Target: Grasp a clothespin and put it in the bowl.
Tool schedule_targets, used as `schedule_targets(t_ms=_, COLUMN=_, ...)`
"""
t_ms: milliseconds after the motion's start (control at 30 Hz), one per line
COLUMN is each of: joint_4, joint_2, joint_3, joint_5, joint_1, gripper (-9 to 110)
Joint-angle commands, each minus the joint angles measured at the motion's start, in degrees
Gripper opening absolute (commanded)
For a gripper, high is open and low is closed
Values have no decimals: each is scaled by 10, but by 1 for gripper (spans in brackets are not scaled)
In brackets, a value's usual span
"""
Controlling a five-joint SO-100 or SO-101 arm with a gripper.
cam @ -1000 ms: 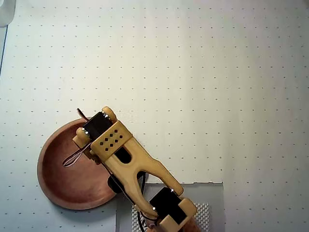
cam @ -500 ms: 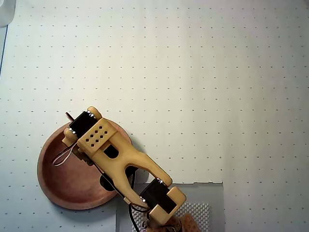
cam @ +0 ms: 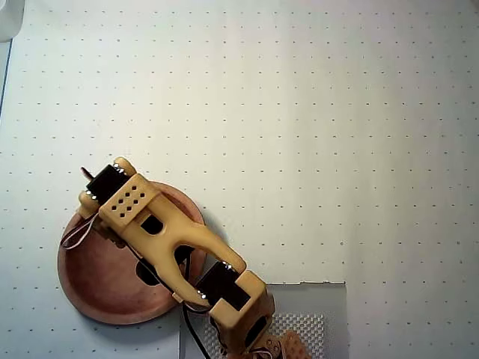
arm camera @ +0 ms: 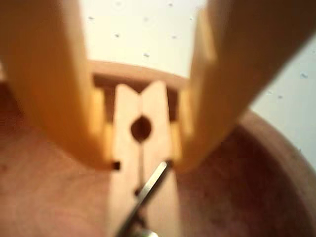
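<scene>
In the wrist view a light-tan wooden clothespin with a metal spring wire is clamped between my two yellow fingers, so my gripper is shut on it. Below and around it lies the reddish-brown bowl, with its lighter rim just beyond the clothespin's tip. In the overhead view the bowl sits at the lower left, and my yellow arm reaches over its upper left part. The arm's wrist hides the gripper and the clothespin from above.
A white dotted mat covers the table in the overhead view. A grey plate holds the arm's base at the bottom edge. A thin cable loop hangs off the wrist over the bowl's left rim.
The arm has swung left and slightly up across the bowl, carrying its wrist from the bowl's upper right rim to its upper left part.
</scene>
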Motion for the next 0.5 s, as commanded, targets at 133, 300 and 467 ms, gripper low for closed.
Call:
schedule_targets(t_ms=133, joint_4=-3, joint_2=-30, joint_3=-67, joint_5=1, joint_1=-54, gripper=-2)
schedule_targets(t_ms=300, joint_4=-3, joint_2=-54, joint_3=-77, joint_5=2, joint_1=-84, gripper=-2)
schedule_targets(t_ms=467, joint_4=-3, joint_2=-76, joint_3=-83, joint_5=2, joint_1=-89, gripper=-2)
